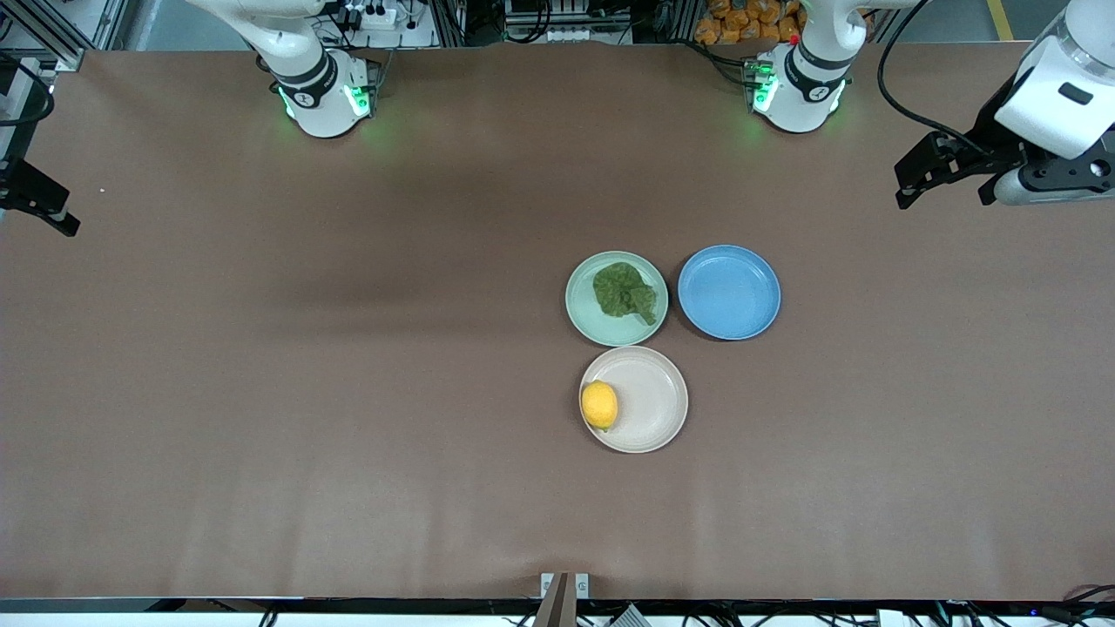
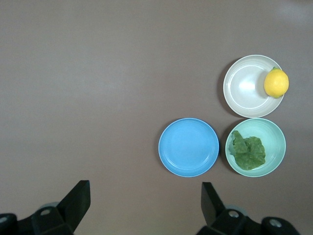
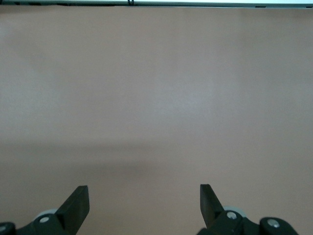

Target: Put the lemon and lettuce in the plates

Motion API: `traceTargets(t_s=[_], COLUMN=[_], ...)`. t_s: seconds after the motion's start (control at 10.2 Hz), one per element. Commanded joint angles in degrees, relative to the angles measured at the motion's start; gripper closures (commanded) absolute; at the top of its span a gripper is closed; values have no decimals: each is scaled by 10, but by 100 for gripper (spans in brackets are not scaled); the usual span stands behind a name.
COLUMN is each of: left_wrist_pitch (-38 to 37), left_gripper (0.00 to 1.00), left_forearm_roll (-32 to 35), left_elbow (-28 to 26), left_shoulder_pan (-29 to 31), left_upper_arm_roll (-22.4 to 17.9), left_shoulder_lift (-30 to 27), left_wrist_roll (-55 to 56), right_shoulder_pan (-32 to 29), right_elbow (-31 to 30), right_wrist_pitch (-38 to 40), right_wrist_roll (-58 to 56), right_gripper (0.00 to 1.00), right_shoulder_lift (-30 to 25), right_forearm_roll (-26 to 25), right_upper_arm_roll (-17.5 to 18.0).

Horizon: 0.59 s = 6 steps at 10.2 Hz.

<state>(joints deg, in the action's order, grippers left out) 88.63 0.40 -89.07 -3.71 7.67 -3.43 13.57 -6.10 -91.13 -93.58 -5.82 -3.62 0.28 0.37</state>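
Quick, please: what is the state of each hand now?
Left hand: open, holding nothing.
Right hand: open, holding nothing.

Even overhead light, soft shadows

Plain brown table [image 1: 348, 392], pale mint green plate [image 1: 582, 311] at frame centre carrying the crinkled dark green lettuce [image 1: 622, 291], solid blue plate [image 1: 729, 292] beside it, beige-white plate [image 1: 649, 401] below with the bright yellow lemon [image 1: 599, 405], 2 black claws, left claw [image 2: 145, 200], right claw [image 3: 144, 201], white arms.
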Motion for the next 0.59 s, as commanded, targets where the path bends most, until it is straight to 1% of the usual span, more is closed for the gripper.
traceTargets(t_s=[0.0,0.1,0.2,0.3,0.49], left_wrist_pitch=[-10,-12,-23,-32,-39], left_gripper=[0,0,0,0,0], left_forearm_roll=[-5,-3,-3,-3,-5], left_elbow=[5,4,4,4,4], left_shoulder_pan=[-2,-1,-1,-1,-2], left_upper_arm_roll=[1,1,2,4,5], left_shoulder_lift=[-2,-4,-6,-6,-7], left_wrist_roll=[-39,-66,-79,-83,-83], right_shoulder_pan=[-2,1,19,44,52], right_elbow=[23,24,31,32,33], right_wrist_pitch=[36,32,37,46,57], right_wrist_roll=[29,34,34,36,35], right_gripper=[0,0,0,0,0], right_shoulder_lift=[-4,-6,-7,-9,-20], right_forearm_roll=[-9,-6,-13,-13,-5], right_upper_arm_roll=[-1,1,2,-5,-1])
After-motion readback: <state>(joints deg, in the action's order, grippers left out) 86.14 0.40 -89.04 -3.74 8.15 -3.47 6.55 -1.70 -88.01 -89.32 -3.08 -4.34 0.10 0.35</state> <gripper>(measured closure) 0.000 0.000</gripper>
